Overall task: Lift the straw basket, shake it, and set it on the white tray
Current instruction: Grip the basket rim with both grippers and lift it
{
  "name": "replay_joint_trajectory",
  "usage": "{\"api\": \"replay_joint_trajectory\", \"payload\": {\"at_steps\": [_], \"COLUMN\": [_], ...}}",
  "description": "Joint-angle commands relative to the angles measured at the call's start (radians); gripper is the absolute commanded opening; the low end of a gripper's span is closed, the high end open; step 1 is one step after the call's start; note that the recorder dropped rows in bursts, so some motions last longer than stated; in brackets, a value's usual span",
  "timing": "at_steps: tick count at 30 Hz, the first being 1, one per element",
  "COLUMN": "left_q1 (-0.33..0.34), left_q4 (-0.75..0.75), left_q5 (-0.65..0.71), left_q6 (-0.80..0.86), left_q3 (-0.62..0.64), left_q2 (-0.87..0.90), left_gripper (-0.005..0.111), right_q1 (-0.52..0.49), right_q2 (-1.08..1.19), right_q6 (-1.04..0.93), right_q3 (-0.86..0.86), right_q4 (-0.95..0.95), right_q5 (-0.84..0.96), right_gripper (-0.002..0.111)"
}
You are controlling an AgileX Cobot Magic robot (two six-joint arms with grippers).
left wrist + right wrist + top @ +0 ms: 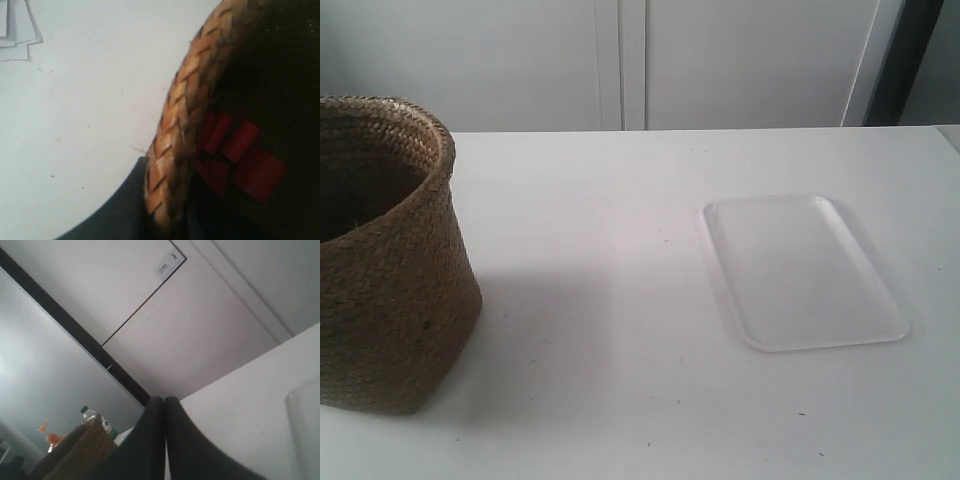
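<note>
The straw basket (385, 260) stands upright on the white table at the exterior view's left edge, partly cut off. The white tray (800, 270) lies flat to its right, well apart from it, with nothing on it. No arm shows in the exterior view. In the left wrist view the basket's braided rim (185, 125) runs between the jaws of my left gripper (170, 200); one dark finger (125, 205) presses on the outside and the inner one is lost in shadow. My right gripper (164, 401) is shut on nothing, well above the table.
Red pieces (240, 155) show inside the basket's dark interior. Papers (17, 30) lie on the table beyond the basket. A plastic bottle (92, 417) stands behind the basket (75, 450). A white wall with cabinet doors (630, 60) runs behind the table.
</note>
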Motion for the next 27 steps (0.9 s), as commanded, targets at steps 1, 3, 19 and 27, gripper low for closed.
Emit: {"api": "replay_joint_trajectory", "payload": {"at_steps": [1,3,19,27], "left_q1": [-0.001,-0.001,-0.001,-0.001], "left_q4": [-0.087,-0.088,-0.087,-0.087], "left_q5": [0.011,0.009,-0.01,-0.023], "left_q6": [0.064,0.064,0.087,0.091], "left_q3": [0.01,0.01,0.01,0.01], "left_q2": [0.001,0.001,0.001,0.001], "left_gripper": [0.0,0.0,0.0,0.0], "right_q1": [0.003,0.003,0.003,0.005], "right_q2": [0.178,0.271,0.703,0.809], "right_q6": [-0.109,-0.019,0.328,0.463], "right_q3": [-0.012,-0.042,-0.341,-0.492], "right_q4": [-0.095,-0.174,-0.628,-1.021], "right_q5": [-0.231,-0.234,-0.345,-0.121], "right_gripper": [0.0,0.0,0.041,0.047]}}
